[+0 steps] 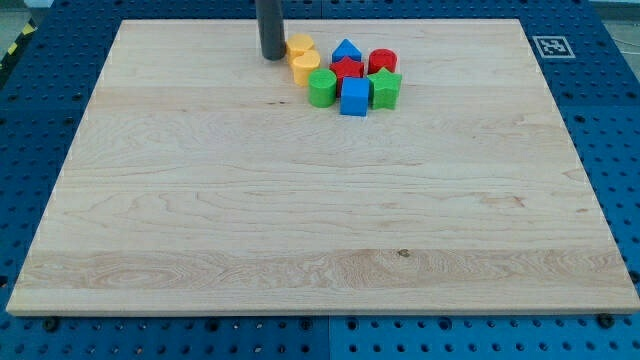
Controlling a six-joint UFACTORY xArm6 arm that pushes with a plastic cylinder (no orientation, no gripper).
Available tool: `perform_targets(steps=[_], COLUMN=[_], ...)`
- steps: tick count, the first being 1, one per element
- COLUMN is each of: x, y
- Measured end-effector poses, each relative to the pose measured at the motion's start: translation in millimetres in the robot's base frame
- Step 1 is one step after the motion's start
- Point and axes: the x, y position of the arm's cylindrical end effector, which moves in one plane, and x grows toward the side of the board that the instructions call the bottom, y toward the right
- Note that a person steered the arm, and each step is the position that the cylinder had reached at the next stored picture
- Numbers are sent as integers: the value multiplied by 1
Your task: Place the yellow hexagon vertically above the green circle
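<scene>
My tip (271,57) stands near the view's top centre, right at the left side of a yellow block (299,46) that looks like the hexagon. I cannot tell if they touch. A second yellow block (306,67), rounder, lies just below it. The green circle (321,88) sits below and slightly right of the two yellow blocks, against the lower one. The upper yellow block is above the green circle and a little to its left.
Right of the yellow blocks is a tight cluster: a blue triangle (346,50), a red block (347,70), a red cylinder (382,62), a blue cube (354,97) and a green star (385,88). The wooden board (300,220) lies on a blue pegboard.
</scene>
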Motion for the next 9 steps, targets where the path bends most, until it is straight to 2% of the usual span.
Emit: perform_targets(steps=[3, 4, 5, 9], x=[-1, -25, -43, -32], y=[11, -9, -3, 39])
